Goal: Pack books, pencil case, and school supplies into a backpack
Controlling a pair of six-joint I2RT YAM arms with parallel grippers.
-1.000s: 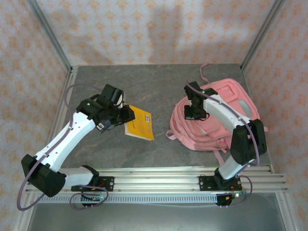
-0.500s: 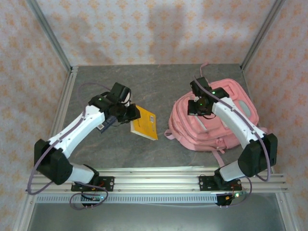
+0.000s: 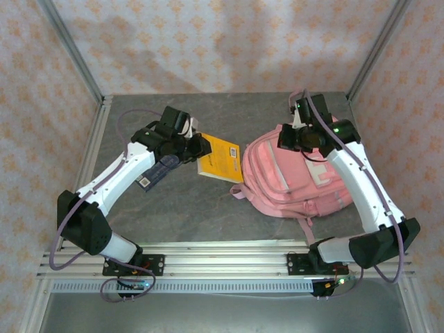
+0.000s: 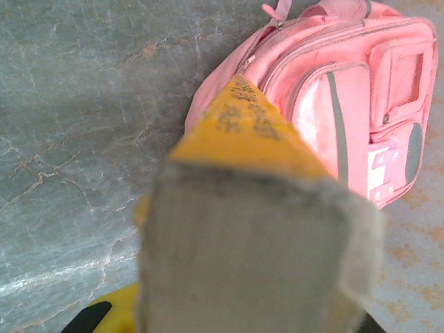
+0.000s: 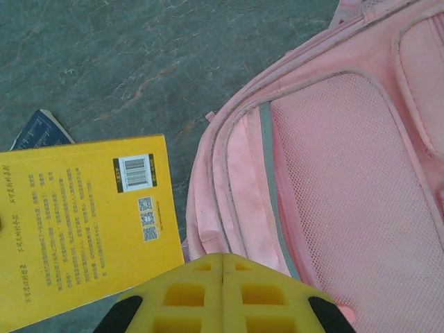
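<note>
My left gripper (image 3: 193, 148) is shut on the near edge of an orange-yellow book (image 3: 222, 159), holding it tilted over the table with its far corner at the pink backpack (image 3: 298, 182). In the left wrist view the book (image 4: 255, 123) hides the fingertips, and the backpack (image 4: 350, 90) lies just beyond. My right gripper (image 3: 295, 138) is shut at the backpack's upper left edge. Seen from the right wrist, its yellow jaws (image 5: 222, 258) are pressed together over the pink fabric (image 5: 333, 146), beside the book's back cover (image 5: 69, 222). The pencil case and school supplies are out of view.
A navy book (image 3: 157, 171) lies on the grey table under my left forearm; its corner (image 5: 41, 130) shows past the yellow book. Metal frame posts (image 3: 83, 76) and patterned walls enclose the table's back and sides. Bare tabletop (image 3: 229, 118) lies behind the backpack.
My left gripper has carried the yellow book right and away, up to the backpack. My right gripper has moved up, and the backpack has turned and shifted with it.
</note>
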